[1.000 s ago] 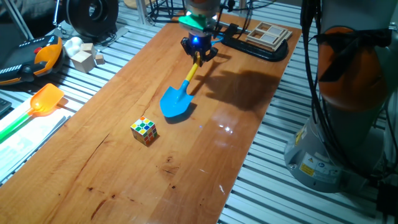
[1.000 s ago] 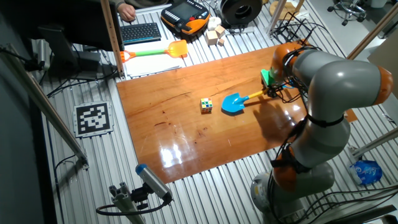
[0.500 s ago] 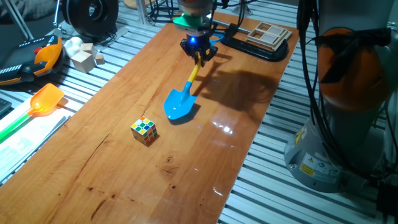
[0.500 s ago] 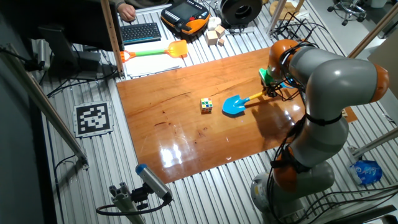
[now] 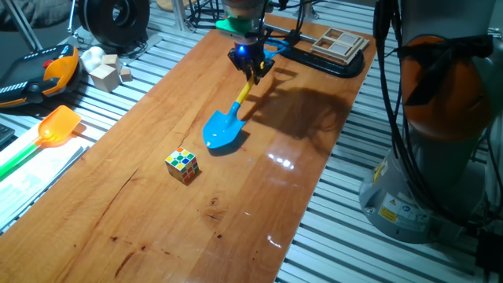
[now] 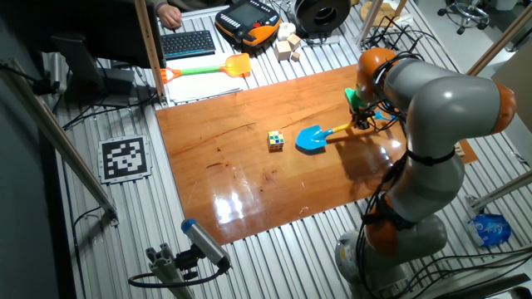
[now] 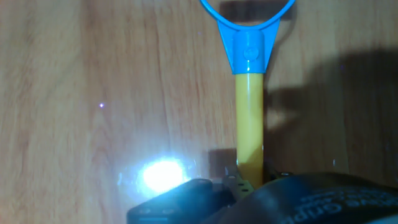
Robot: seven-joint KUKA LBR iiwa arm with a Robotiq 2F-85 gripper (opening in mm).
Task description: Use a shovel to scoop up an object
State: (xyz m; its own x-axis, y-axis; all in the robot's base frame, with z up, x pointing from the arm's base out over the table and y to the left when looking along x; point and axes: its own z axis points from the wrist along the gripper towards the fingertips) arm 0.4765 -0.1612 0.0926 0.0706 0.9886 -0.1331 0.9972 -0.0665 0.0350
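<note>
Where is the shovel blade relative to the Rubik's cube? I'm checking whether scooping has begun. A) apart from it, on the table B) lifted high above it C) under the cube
A: the shovel blade rests on the table, with bare wood between it and the Rubik's cube.

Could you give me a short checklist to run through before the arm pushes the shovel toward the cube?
1. Grip on shovel: the gripper is closed on the yellow shaft of the shovel. Ok.
2. Blade low: the blue blade seems to sit on or just above the wooden table; contact cannot be told.
3. Blade aimed at target: the Rubik's-style cube lies a short gap ahead of the blade tip, slightly to one side. Cannot tell.
4. Path clear: only bare wood between blade and cube. Ok.
5. Cube free: it stands alone, touching nothing else. Ok.
</note>
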